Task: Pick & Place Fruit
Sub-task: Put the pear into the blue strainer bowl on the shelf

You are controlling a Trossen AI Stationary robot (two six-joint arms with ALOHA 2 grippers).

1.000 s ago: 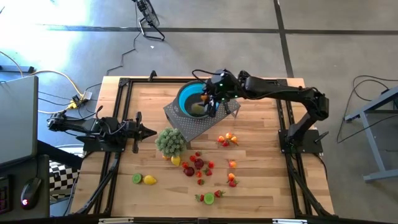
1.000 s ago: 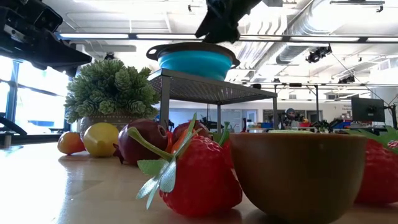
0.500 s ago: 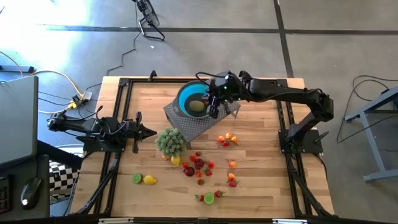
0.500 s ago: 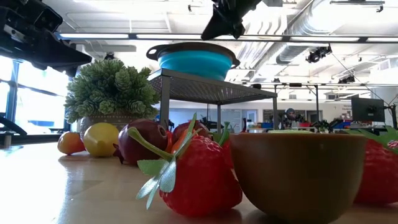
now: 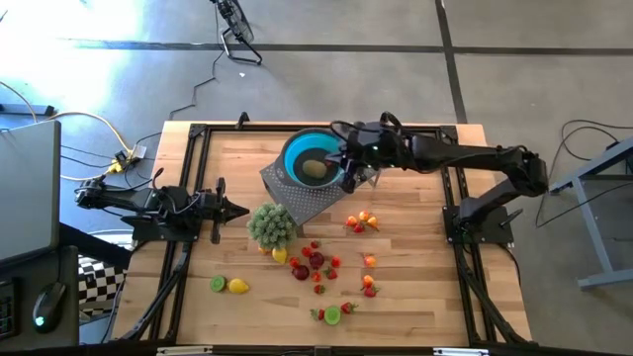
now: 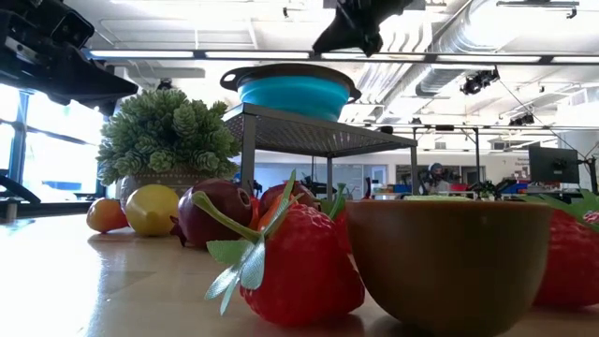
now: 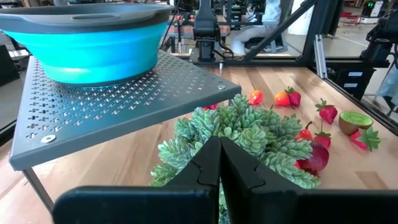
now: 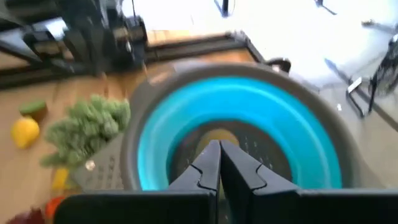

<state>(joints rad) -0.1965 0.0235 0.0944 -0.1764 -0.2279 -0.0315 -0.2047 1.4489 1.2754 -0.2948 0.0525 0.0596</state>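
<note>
In the high view, the right pincer [image 5: 348,170] is seen above centre of the frame, over the right rim of the blue bowl [image 5: 309,156]; its fingers are pressed together with nothing between them, as the right wrist view shows. The bowl is carried on a grey perforated stand [image 5: 318,201], and one yellowish-green piece of fruit [image 5: 314,168] lies on its dark bottom.

The left pincer [image 5: 235,209] is found at the left of the frame, held well above the tabletop [image 5: 415,287] and pointed at a small green potted plant [image 5: 271,224]; its fingers are likewise closed together on nothing.

The remaining fruit is scattered on the wood below the stand. A cluster of red and dark red pieces [image 5: 315,263] with one yellow piece [image 5: 280,255] is seen just below and to the right of the plant. Orange and red pieces [image 5: 361,222] lie right of the stand's lower corner. A lime half [image 5: 218,284] and a yellow piece [image 5: 238,287] sit together at lower left, well apart from the rest. Another green half with strawberries [image 5: 332,314] is placed near the bottom centre.

In the low view, a strawberry [image 6: 299,271] and a brownish-green halved fruit [image 6: 447,262] fill the foreground.
</note>
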